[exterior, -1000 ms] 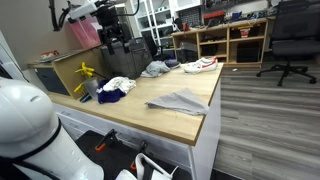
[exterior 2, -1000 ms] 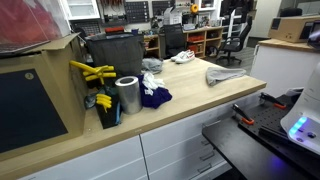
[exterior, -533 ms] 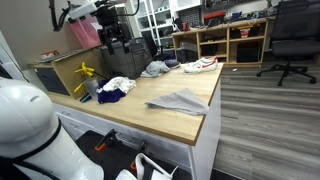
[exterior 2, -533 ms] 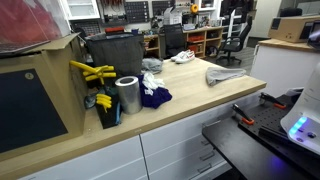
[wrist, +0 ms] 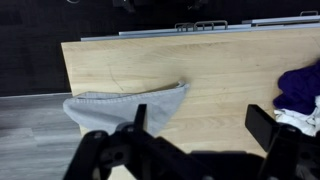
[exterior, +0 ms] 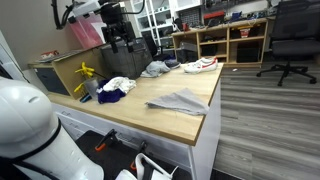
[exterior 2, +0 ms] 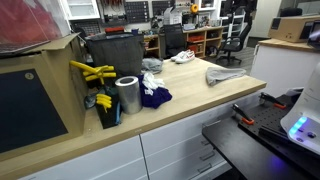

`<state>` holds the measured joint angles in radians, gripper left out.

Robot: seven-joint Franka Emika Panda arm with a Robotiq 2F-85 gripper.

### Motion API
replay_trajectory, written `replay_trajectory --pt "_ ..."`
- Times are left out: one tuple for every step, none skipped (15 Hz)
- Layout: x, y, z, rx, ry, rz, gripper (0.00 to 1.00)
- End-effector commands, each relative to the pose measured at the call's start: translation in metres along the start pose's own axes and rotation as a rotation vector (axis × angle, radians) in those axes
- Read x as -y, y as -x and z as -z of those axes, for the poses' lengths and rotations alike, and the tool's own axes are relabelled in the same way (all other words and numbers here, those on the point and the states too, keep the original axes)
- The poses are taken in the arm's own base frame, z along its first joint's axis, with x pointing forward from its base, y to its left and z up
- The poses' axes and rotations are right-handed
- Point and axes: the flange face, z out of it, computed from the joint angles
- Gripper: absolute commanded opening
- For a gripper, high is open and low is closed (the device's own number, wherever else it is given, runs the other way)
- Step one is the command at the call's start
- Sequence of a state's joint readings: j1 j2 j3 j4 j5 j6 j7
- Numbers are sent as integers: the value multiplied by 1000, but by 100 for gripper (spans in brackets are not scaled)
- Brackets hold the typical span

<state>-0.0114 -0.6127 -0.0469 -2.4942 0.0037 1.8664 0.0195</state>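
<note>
**Exterior view.** Gripper (exterior: 122, 38) hung high over the back of the table (exterior: 140, 100), well apart from the grey cloth (exterior: 180, 100). The cloth lay flat near the front corner, close to the edge. There was bare wood between it and the clothes pile (exterior: 114, 88), so room to work on that side.

**Exterior view.** Gripper not made out here. Grey cloth (exterior 2: 225, 75) sat at the far end of the top. Metal can (exterior 2: 127, 95), purple cloth (exterior 2: 155, 97) and yellow clamps (exterior 2: 90, 72) crowded the near end.

**Wrist view.** Fingers (wrist: 140, 118) were spread wide with nothing between them. Grey cloth (wrist: 125, 105) lay below them, reaching the table's edge, with floor (wrist: 30, 125) beyond.

**Risk, as judged.** Any sideways drag toward that edge would likely slide the cloth off. A shallow pinch might catch only one layer. The clutter leaves little swing room at the back.
</note>
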Motion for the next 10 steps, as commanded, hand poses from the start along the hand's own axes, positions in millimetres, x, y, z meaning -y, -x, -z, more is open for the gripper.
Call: replay_trajectory --pt "-43 -10 8 -3 -26 -35 100" --pt "-56 -12 9 -5 -35 -53 100" --pt "-68 -13 10 -10 -43 -70 100" --pt "-83 -17 9 -10 -56 -88 100" --pt "-93 -20 8 -12 -64 -105 100" --pt "-103 -27 2 -13 -72 -120 100" --pt "-112 -32 -4 -17 -78 -133 100" --pt "-121 -40 -13 -13 -83 -153 100" --pt "-128 -46 -22 -10 -85 -172 100" --pt "-135 -55 -35 -1 -81 -189 100"
